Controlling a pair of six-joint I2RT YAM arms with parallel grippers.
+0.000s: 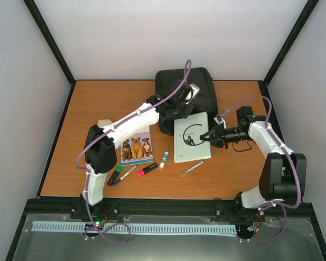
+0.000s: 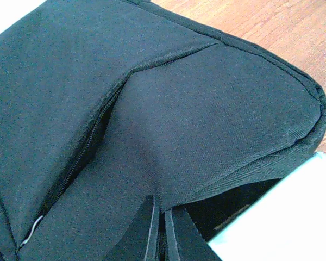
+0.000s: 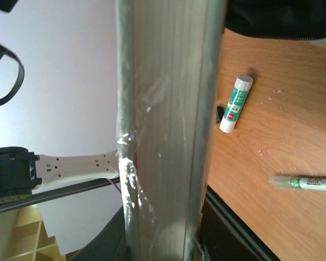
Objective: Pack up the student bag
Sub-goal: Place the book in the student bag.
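The student bag (image 1: 185, 89), a black fabric backpack, lies at the back centre of the table. My left gripper (image 2: 162, 211) is shut on the edge of its front flap (image 2: 217, 136) and holds the fabric up over a dark opening. A white book (image 1: 191, 137) with a black ring on its cover lies against the bag's near side. My right gripper (image 1: 210, 136) is shut on the book's right edge. In the right wrist view the plastic-wrapped book (image 3: 163, 136) stands edge-on between the jaws. In the left wrist view the book's corner (image 2: 282, 223) shows just below the opening.
A booklet with dogs on it (image 1: 137, 147) lies under the left arm. In front of it are a green marker (image 1: 115, 175), a blue pen (image 1: 126, 174) and a pink highlighter (image 1: 146, 169). A glue stick (image 1: 163, 159) and a green pen (image 1: 191, 168) lie near the book.
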